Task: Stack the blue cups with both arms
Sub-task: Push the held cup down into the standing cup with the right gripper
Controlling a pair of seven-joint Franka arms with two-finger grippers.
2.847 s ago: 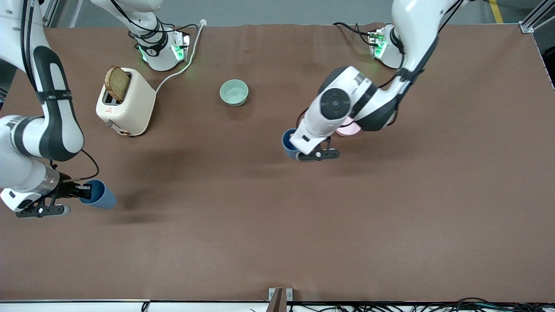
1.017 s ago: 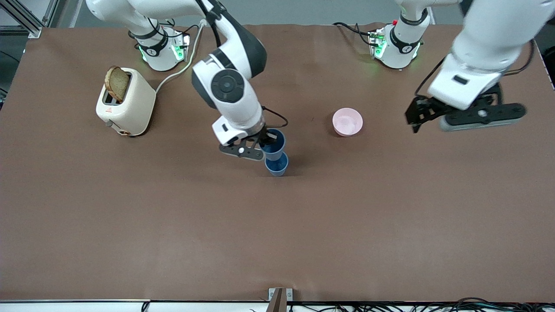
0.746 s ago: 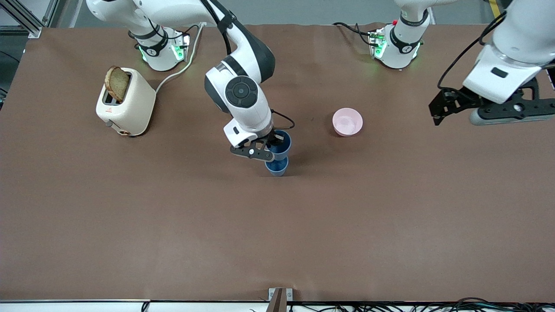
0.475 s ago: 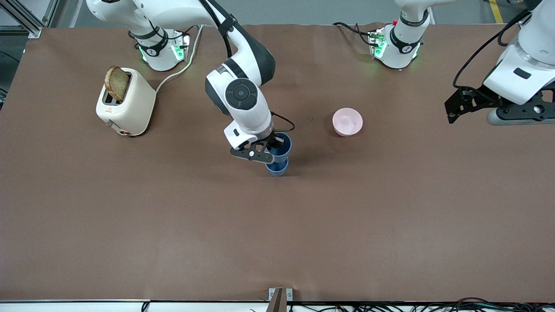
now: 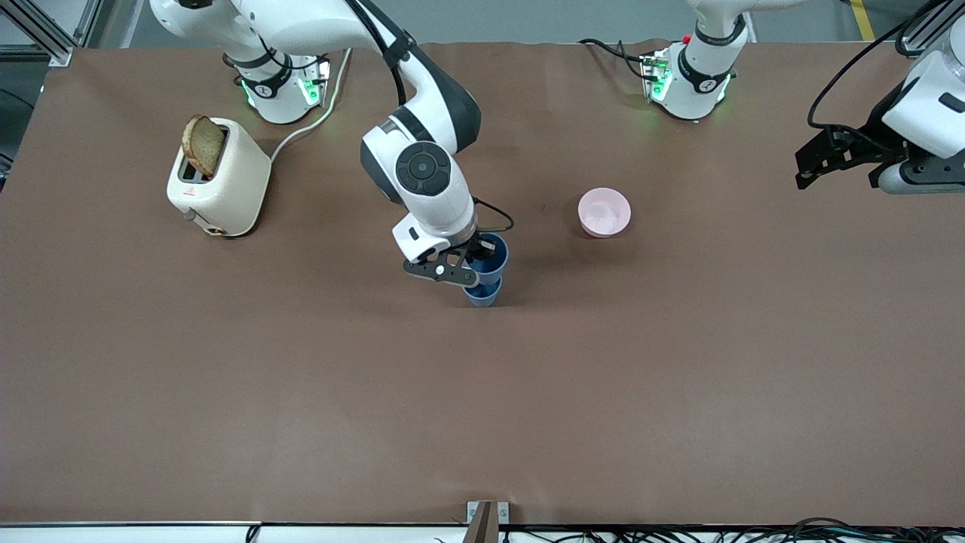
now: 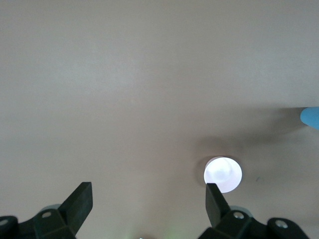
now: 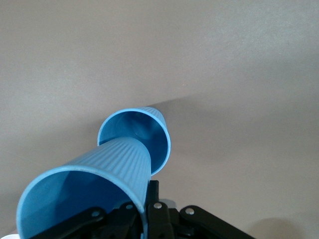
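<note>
Since half a second ago my left gripper (image 5: 810, 164) has pulled farther toward the left arm's end of the table, fingers (image 6: 79, 199) wide apart and empty, over bare brown table (image 5: 678, 377). My right gripper (image 5: 471, 260) is clamped on the upper blue cup (image 5: 490, 253), held above the standing blue cup (image 5: 482, 296) mid-table. The front and right wrist views show the cups not yet nested; the pink bowl (image 5: 604, 212) sits near.

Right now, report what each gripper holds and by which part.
The right gripper pinches the upper blue cup by its rim wall, over the lower blue cup. The left gripper holds nothing, fingers open.
</note>
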